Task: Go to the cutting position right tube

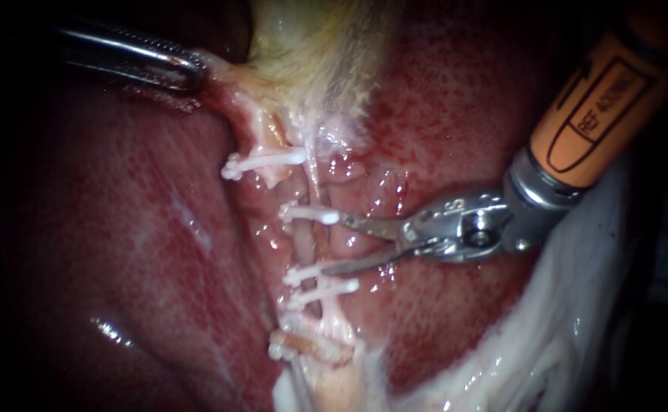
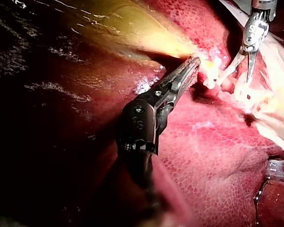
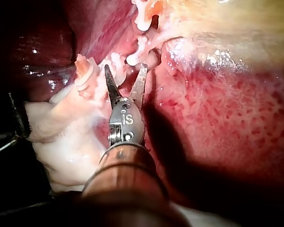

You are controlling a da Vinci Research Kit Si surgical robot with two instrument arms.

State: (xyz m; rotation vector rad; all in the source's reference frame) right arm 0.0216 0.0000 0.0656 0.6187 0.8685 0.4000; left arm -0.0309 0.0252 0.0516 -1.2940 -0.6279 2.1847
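R instrument [image 1: 334,244], jaws spread, centre-right; tube [image 1: 307,246] runs top-to-bottom just left of its tips, betw two clips [image 1: 311,215]. L instrument [image 1: 192,70], upper left, well apart, pinching gallbladder [image 1: 311,46] edge.

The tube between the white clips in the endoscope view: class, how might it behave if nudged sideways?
Probably floppy: the tube is a thin, pale strand spanning the clips. Likely slippery, since the liver around it glistens wet. Possibly fragile, being so slender beside the open right instrument.
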